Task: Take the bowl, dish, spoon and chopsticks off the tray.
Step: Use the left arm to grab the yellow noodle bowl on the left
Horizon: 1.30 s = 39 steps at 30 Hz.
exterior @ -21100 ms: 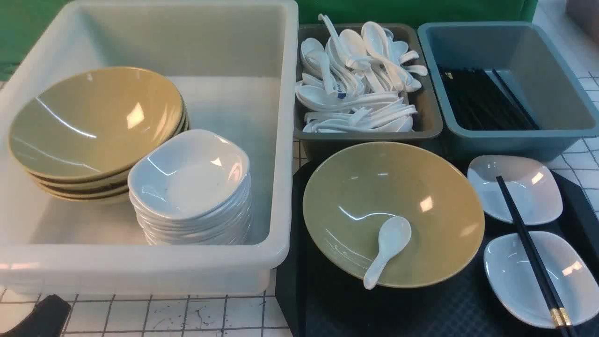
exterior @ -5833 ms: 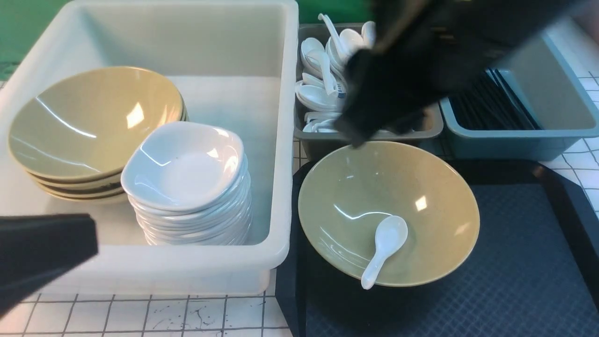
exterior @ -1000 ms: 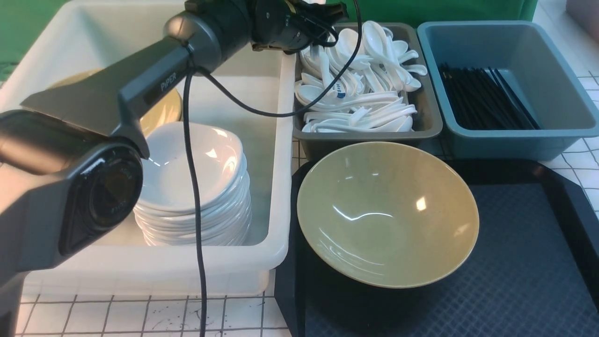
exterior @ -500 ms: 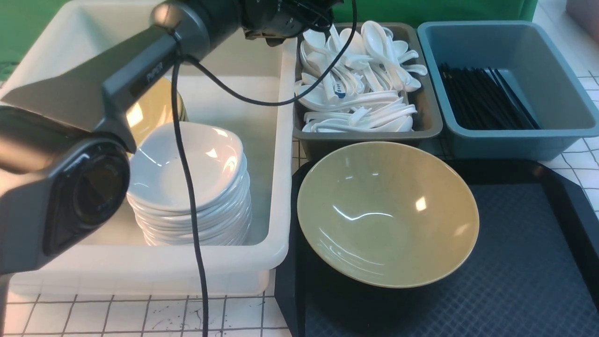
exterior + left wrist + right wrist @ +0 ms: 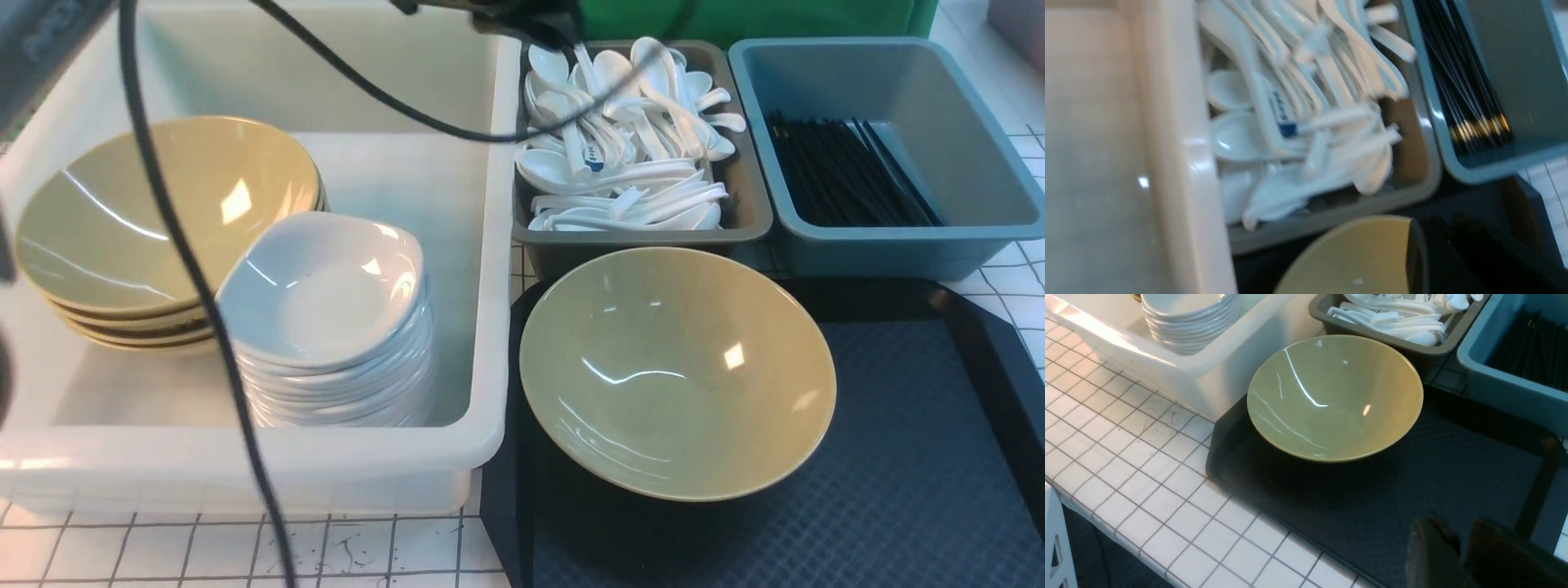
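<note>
Left wrist view: the left gripper (image 5: 1449,253) is a dark blur near the grey bin (image 5: 1412,147); I cannot tell its opening.
Right gripper (image 5: 1464,551): jaws nearly together, holding nothing, over the tray (image 5: 1412,490).
Spoon: in the bowl (image 5: 678,371) 5.8 s ago, now gone (probably among the bin's white spoons (image 5: 620,155)).
Left arm (image 5: 506,16): filled the front view 0.5 s ago, now almost out.
Bowl: the only 1 item remaining on the tray.
</note>
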### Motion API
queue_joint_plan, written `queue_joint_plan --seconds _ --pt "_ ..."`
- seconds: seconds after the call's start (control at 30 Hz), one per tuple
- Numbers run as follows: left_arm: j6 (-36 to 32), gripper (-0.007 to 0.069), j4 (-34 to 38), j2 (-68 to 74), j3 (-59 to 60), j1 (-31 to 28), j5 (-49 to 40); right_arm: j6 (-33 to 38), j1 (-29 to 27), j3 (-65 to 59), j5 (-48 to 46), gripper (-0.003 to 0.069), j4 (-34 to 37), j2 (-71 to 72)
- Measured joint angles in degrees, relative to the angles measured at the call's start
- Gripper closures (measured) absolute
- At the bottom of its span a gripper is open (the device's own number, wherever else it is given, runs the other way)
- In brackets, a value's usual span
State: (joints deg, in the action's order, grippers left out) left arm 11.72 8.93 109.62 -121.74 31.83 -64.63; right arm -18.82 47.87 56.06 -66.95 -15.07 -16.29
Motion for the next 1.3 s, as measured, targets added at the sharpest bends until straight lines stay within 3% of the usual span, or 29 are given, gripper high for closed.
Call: queue_joint_plan --seconds 0.27,0.43,0.53,0.77,0.87,0.97,1.1,1.17,1.2,1.3 --pt "-1.5 0.0625 -2.2 -9.2 21.9 15.5 1.7 1.3 0.0 0.0 -0.1 0.0516 0.0 0.0" --pt "-10.9 0.0617 -2.3 -10.1 36.1 22.7 10.5 1.8 0.0 0.0 -0.2 0.0515 0.0 0.0" --pt "-16.0 0.0542 -1.9 -9.3 39.7 24.6 15.7 2.0 0.0 0.0 -0.2 0.0515 0.1 0.0" --pt "-20.7 0.0186 -0.1 -4.9 40.0 24.9 20.7 2.2 0.0 0.0 -0.2 0.0510 0.2 0.0" --pt "-21.2 0.0076 -3.9 -1.5 40.0 25.0 21.9 2.3 0.0 0.0 -0.2 0.0510 0.2 0.0" --pt "-21.2 0.0030 -10.6 2.3 40.1 25.0 23.9 2.3 0.0 0.0 -0.2 0.0508 0.4 0.0" --pt "-20.0 0.0086 -15.2 4.6 40.1 25.1 24.9 2.5 0.0 0.0 -0.2 0.0508 1.4 0.0" --pt "-19.5 0.0190 -15.8 4.8 40.0 25.3 25.6 2.5 0.0 0.0 -0.2 0.0508 1.6 0.0" --pt "-19.2 0.0307 -16.4 4.8 39.9 25.3 25.3 2.5 0.0 0.0 -0.2 0.0508 1.6 0.0" --pt "-19.6 0.0434 -18.8 3.7 39.3 26.5 23.8 2.5 0.0 0.0 -0.2 0.0507 1.6 0.0"
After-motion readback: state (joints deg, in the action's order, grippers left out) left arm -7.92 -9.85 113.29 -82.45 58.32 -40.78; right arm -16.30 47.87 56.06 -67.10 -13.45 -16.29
